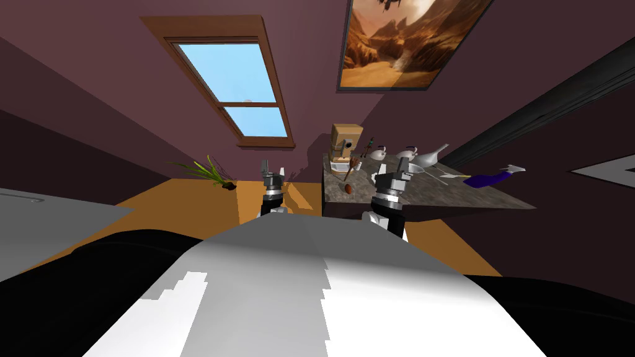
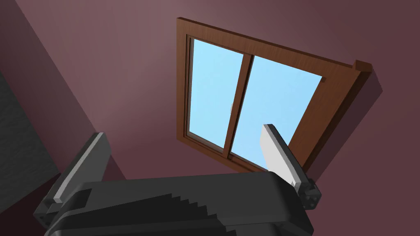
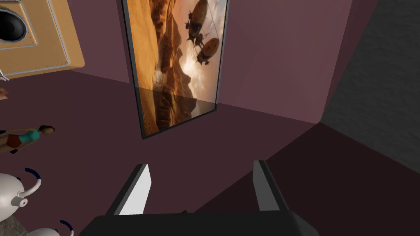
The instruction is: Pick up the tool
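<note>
**Crowded surface (image 1: 471,195), tool unclaimed**

Maroon walls corner the mottled grey surface, which carries a tan box (image 1: 346,141), two white teapots (image 1: 379,153), a silvery ladle (image 1: 431,158), a brown-handled piece (image 1: 351,168) and, at the end farthest from the box, a purple-handled piece (image 1: 493,178) with a pale tip. I judge the brown-handled piece to be the tool meant, though the purple one could be it; grabbing the wrong thing is the first danger.

The right hand (image 1: 400,168) hovers over the near part of the surface, just beside the teapots, its fingers spread with nothing between them. Its wrist view looks toward the wall, past the teapots and a small figurine (image 3: 24,137), not down at the tool. The tool lies a short way off to its left, so the hand must both travel and tip down.

The ladle lies to the right of the hand, away from the tool; a low sweep that way would likely clip it, or catch a teapot on the way out. The tool seems to sit near the edge of the surface; a glancing touch could push it to the floor. Thin blade fingers on a rounded handle may also let it roll or slip unless they close squarely across it.

The left hand (image 1: 273,173) hangs beside the surface, spread and empty; it poses little risk where it is.
</note>
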You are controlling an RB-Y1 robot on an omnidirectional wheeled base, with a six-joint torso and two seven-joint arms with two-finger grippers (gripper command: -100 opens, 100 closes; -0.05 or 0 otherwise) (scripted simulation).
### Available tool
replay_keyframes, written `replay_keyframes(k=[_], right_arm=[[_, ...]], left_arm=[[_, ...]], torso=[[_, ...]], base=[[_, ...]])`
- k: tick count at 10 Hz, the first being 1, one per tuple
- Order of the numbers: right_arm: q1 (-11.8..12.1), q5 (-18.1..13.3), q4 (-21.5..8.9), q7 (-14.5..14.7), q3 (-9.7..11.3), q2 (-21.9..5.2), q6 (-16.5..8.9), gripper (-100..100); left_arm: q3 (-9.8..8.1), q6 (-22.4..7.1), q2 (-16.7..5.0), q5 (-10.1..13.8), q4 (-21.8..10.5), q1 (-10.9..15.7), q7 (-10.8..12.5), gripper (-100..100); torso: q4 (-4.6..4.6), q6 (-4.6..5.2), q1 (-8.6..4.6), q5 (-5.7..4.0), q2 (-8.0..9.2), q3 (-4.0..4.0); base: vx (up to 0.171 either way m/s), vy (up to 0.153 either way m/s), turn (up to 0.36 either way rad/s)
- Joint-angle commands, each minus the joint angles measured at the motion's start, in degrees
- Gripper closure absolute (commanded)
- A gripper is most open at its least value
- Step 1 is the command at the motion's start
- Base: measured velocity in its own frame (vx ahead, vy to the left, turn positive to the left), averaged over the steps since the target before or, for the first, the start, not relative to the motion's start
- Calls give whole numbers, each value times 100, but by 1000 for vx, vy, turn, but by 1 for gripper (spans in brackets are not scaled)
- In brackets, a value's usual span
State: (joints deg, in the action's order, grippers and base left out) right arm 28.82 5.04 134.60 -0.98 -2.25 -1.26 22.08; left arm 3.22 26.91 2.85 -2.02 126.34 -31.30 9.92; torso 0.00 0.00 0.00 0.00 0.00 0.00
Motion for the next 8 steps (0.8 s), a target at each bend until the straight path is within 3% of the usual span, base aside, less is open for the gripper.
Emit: replay_keyframes(k=[1,5,8], right_arm=[[-39,56,-74,-63,-23,-202,-59,-100],[-259,387,-463,-440,-164,-585,-415,-100],[-421,627,-729,-718,-265,-675,-673,-100]], left_arm=[[0,0,0,0,0,0,0,0],[1,0,1,0,0,2,0,0],[0,0,0,0,0,1,0,0]], torso=[[0,0,0,0,0,0],[14,0,12,2,66,38],[7,0,13,3,29,17]], base=[[-72,-2,-15],[-159,28,-10],[-71,35,0]])
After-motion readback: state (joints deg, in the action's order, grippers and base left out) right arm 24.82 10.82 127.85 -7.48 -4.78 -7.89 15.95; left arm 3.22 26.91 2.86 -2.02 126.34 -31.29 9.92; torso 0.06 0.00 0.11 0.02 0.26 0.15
